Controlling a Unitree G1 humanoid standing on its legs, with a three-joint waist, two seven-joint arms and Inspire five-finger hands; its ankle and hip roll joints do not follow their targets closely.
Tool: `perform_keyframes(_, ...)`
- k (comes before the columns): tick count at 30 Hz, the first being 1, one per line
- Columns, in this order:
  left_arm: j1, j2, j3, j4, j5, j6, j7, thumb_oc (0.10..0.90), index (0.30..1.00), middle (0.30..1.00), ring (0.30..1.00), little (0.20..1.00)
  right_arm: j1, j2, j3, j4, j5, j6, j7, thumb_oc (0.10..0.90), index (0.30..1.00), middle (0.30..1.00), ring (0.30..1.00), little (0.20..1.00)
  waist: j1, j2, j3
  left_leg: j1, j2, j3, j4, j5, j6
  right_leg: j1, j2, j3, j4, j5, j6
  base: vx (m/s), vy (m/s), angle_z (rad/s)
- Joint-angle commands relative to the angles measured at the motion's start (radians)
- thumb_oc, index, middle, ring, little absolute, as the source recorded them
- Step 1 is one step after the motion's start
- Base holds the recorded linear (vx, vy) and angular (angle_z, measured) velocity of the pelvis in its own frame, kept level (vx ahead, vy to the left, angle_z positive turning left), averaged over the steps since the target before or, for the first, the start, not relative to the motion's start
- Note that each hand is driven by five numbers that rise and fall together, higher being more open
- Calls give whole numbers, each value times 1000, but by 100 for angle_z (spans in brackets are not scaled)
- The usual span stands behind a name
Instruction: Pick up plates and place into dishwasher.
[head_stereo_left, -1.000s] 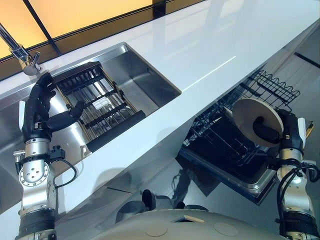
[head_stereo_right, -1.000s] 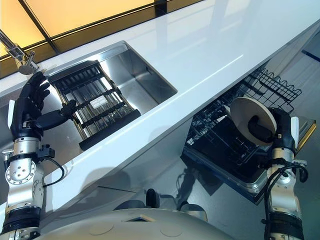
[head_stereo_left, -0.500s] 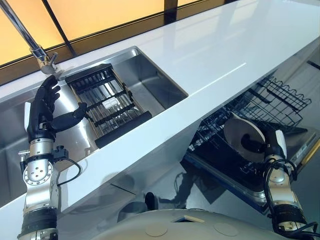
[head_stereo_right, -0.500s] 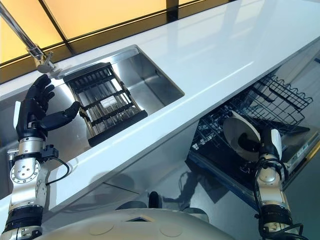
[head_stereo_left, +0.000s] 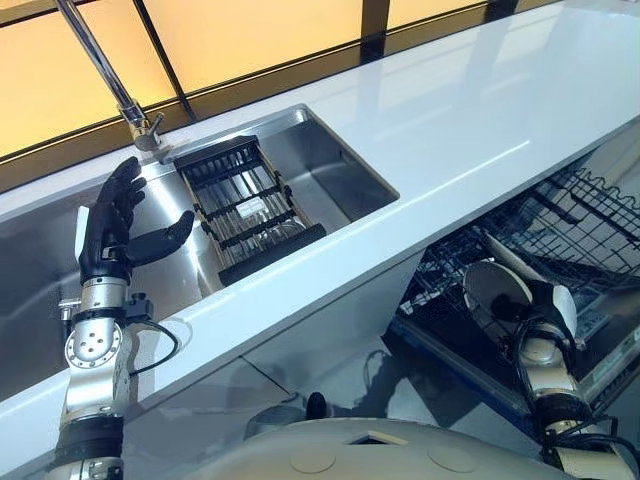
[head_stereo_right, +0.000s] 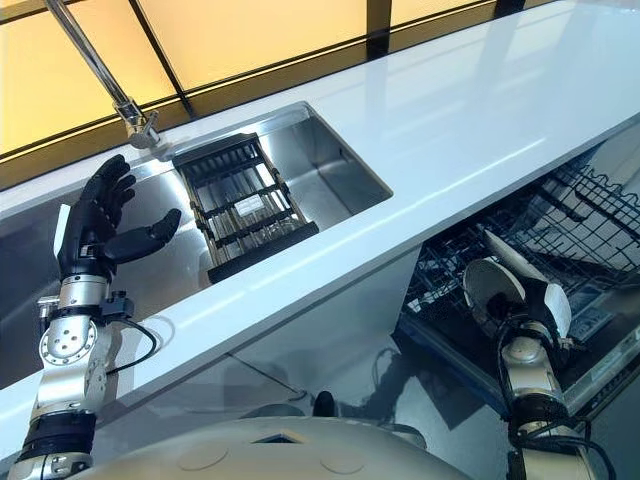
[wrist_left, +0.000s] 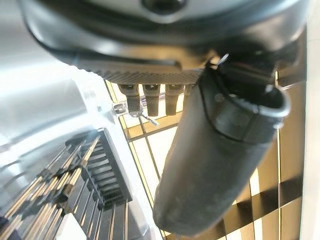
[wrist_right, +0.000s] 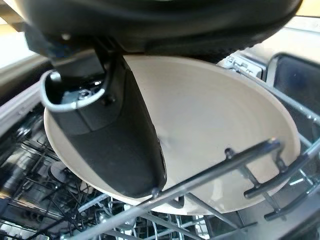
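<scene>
Plate held down in the dishwasher rack, sink rack further off.

Nearest, low on the robot's right, the right hand (head_stereo_left: 541, 312) grips a cream plate (head_stereo_left: 497, 291), thumb curled over its face, holding it tilted on edge among the wires of the pulled-out dishwasher rack (head_stereo_left: 585, 215). The right wrist view adds what the head views cannot: a rack wire (wrist_right: 235, 159) crosses in front of the plate's lower rim, so the plate sits partly between the tines. Beyond, past the white counter (head_stereo_left: 470, 110), the steel sink (head_stereo_left: 345, 165) holds a dark slatted drainer rack (head_stereo_left: 245, 205); whether anything lies in it I cannot tell. The left hand (head_stereo_left: 115, 225) hangs over the sink's left part, fingers spread wide, holding nothing. Farthest, the tap (head_stereo_left: 110, 75) rises behind the sink.
</scene>
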Motion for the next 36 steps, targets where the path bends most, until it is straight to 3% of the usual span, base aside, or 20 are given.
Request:
perform_keyframes(1, -68, 8, 13, -91, -7, -39, -5, 800, 900, 900, 900, 900, -113, -108, -3, 35, -74, -16, -35, 800, 900, 900, 900, 900, 42, 20, -20, 70, 18, 40, 7, -105, -29, -114, 21, -13, 113, 17, -3, 56, 27, 6)
perform_keyframes(11, -70, 28, 10, -114, -22, 5, -48, 800, 900, 900, 900, 900, -134, -160, -28, 98, -170, -11, 19, 800, 900, 900, 900, 900, 58, 15, -34, 87, 12, 23, 7, -95, -28, -93, 20, -23, 113, 22, 1, 50, -5, 4)
perform_keyframes(19, -74, 57, 8, -98, -39, 2, -51, 800, 900, 900, 900, 900, -143, -181, -29, 122, -222, 16, 29, 800, 900, 900, 900, 900, 64, 11, -49, 91, 10, 14, 7, -94, -32, -83, 23, -32, 109, 16, 1, -9, -5, 7)
perform_keyframes(26, -87, 69, 16, -91, -58, 3, -53, 800, 900, 900, 900, 900, -160, -186, -29, 39, -151, 4, 30, 800, 900, 900, 900, 900, 64, 0, -61, 89, 12, 5, 7, -94, -27, -90, 27, -30, 113, 21, 2, -75, -21, 0)
perform_keyframes(36, -140, 75, 25, -44, -72, -31, -18, 800, 900, 900, 900, 900, -145, -168, -97, -254, 27, -126, 42, 800, 900, 900, 900, 900, 31, -32, -93, 82, 22, 32, 7, -123, -28, -103, 41, -9, 85, 31, 21, -93, -36, -5)
